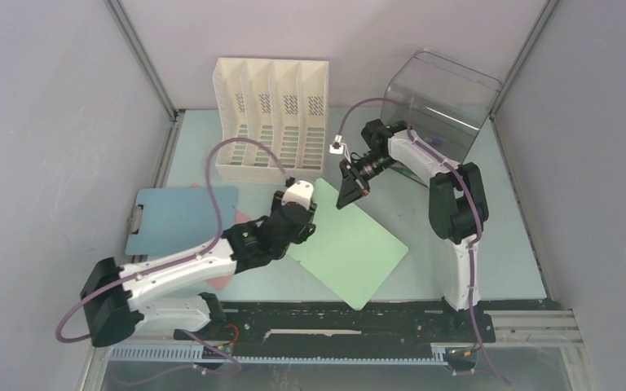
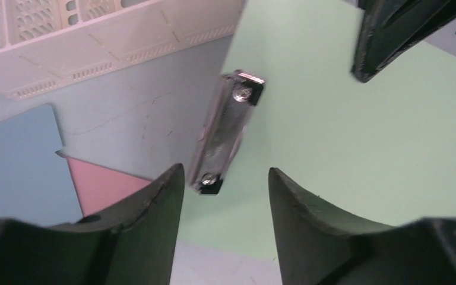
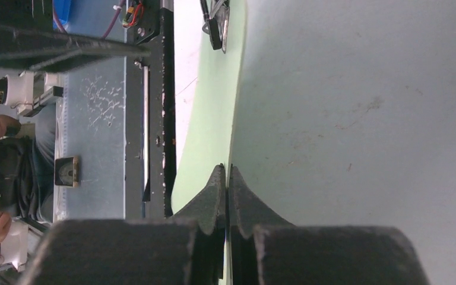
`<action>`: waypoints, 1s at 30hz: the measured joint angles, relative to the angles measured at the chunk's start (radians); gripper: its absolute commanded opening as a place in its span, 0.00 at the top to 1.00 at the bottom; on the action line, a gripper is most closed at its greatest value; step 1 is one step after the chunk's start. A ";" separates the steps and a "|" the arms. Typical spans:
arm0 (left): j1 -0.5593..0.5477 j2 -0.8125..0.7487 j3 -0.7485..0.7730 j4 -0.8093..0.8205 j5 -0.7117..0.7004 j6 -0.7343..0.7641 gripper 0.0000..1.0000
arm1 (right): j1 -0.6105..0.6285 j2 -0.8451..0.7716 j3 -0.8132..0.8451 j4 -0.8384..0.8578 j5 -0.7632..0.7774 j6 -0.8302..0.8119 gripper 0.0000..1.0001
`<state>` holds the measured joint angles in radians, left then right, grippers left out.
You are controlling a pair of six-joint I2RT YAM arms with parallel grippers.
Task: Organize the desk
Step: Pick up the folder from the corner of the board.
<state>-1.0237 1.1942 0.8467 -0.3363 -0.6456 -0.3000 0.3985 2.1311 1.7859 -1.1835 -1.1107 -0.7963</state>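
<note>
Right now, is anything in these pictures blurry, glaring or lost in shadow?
Top view: even, soft light, no hard shadows on the desk, pale reflections on the clear bin. Left wrist view: the metal clip glints and looks slightly smeared; the dark jaws up close are soft. Right wrist view: the desk's scuffs are sharp, the green clipboard is evenly lit, the jaws are nearly black.

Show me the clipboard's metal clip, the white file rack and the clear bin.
Silver metal clip (image 2: 225, 133): left wrist view, its middle.
White slotted plastic file rack (image 1: 316, 85): top view, outer side wall.
Clear plastic bin (image 1: 444, 98): top view, side wall.
</note>
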 measured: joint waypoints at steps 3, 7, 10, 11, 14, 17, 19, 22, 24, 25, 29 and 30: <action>0.000 -0.131 -0.096 0.049 0.018 -0.024 0.20 | -0.003 -0.042 -0.039 0.009 0.004 0.004 1.00; 0.000 -0.388 -0.277 0.163 0.076 -0.052 0.01 | -0.008 -0.122 -0.072 0.023 0.009 0.017 1.00; 0.003 -0.576 -0.415 0.278 0.112 -0.079 0.00 | -0.014 -0.186 -0.072 0.024 -0.003 0.018 1.00; 0.005 -0.619 -0.452 0.308 0.122 -0.089 0.00 | -0.018 -0.202 -0.072 0.023 -0.010 0.018 1.00; 0.024 -0.735 -0.546 0.375 0.154 -0.136 0.00 | -0.036 -0.252 -0.072 0.019 -0.036 0.022 1.00; 0.072 -0.794 -0.591 0.410 0.233 -0.192 0.00 | -0.053 -0.286 -0.072 0.005 -0.054 0.026 1.00; 0.122 -0.814 -0.607 0.443 0.292 -0.219 0.00 | -0.059 -0.309 -0.074 -0.017 -0.062 0.026 1.00; 0.160 -0.835 -0.640 0.528 0.393 -0.250 0.00 | -0.064 -0.362 -0.113 -0.035 -0.081 0.024 1.00; 0.169 -0.840 -0.674 0.601 0.465 -0.269 0.00 | -0.066 -0.412 -0.164 -0.037 -0.089 0.025 1.00; 0.171 -0.839 -0.694 0.641 0.501 -0.278 0.00 | -0.071 -0.446 -0.203 -0.034 -0.091 0.029 1.00; 0.172 -0.819 -0.763 0.766 0.615 -0.311 0.00 | -0.095 -0.534 -0.280 -0.020 -0.099 0.054 1.00; 0.172 -0.811 -0.779 0.791 0.633 -0.318 0.00 | -0.108 -0.547 -0.282 -0.017 -0.104 0.058 1.00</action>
<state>-0.8520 0.3836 0.0681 0.4549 -0.0124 -0.6178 0.2905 1.5841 1.5043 -1.2003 -1.2148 -0.7387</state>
